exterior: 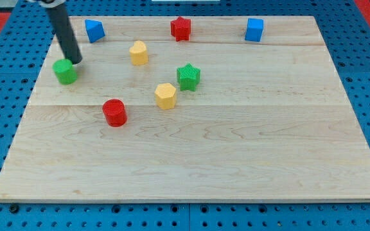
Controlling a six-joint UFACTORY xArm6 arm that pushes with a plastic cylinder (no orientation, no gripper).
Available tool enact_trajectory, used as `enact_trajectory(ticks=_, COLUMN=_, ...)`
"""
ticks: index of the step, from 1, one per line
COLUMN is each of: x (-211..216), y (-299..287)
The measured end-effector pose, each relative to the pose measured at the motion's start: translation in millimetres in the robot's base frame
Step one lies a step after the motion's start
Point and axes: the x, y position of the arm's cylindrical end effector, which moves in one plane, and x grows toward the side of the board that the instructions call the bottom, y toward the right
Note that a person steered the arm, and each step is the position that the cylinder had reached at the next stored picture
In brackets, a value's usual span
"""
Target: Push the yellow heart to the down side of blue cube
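My tip (76, 61), a bare rod with no hand to open or close, stands just beside the green block (65, 71). The yellow heart (139, 52), seemingly the upper yellow piece, lies at 3 o'clock from it. The blue cube (254, 29) sits well beyond, towards 2 o'clock.

Top row on counter (288, 160), view's left to right: blue block (94, 30), red star (180, 28), blue cube (254, 29). Below them: upper yellow block (139, 52), green star (188, 76) just right of lower yellow block (166, 95), red cylinder (115, 112) lower left. My tip (77, 61) beside green block (65, 71), far left.
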Motion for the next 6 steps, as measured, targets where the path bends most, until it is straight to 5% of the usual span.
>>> enact_trajectory(ticks=1, x=-25, y=19)
enact_trajectory(ticks=4, x=-32, y=232)
enact_trajectory(ticks=6, x=37, y=361)
